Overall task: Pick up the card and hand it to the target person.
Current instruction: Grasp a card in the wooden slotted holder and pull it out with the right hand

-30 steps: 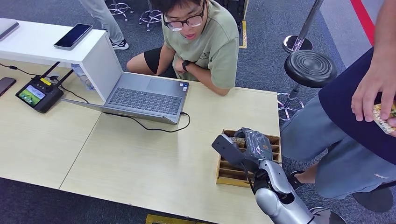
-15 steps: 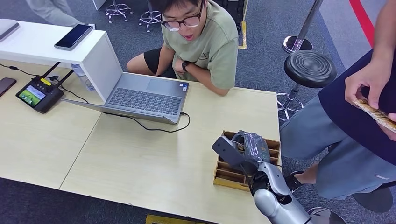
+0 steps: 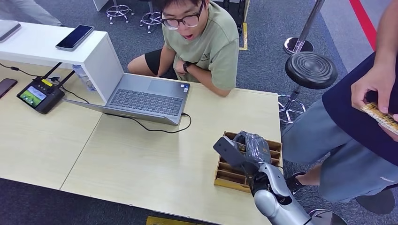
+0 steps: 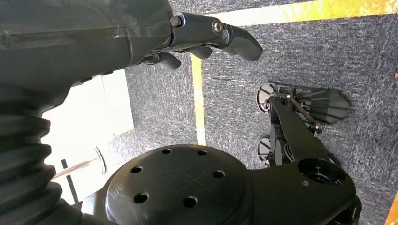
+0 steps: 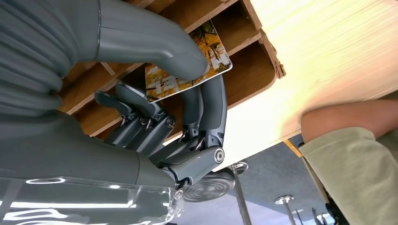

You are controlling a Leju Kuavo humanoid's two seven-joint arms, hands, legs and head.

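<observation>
**Right hand grasping the card at the slotted tray**

You see the right hand (image 3: 251, 147) over the wooden tray (image 3: 226, 174) at the tabletop (image 3: 155, 164) edge; its thumb and fingers (image 5: 206, 110) pinch the card (image 5: 187, 70), which sits partly in a slot between the tray's dividers. The left hand (image 4: 206, 40) hangs over the carpet floor, fingers loosely curled and holding nothing. Around you: a laptop (image 3: 145, 96) with its cable (image 3: 159, 127) on the tabletop; a seated person (image 3: 202, 42) leaning on the far edge; a standing person (image 3: 356, 136) just beside the tray, hand (image 3: 375, 86) holding a stack of cards (image 3: 379, 116); a black stool (image 3: 310, 69) behind; a small screen device (image 3: 39, 94) far left.
</observation>
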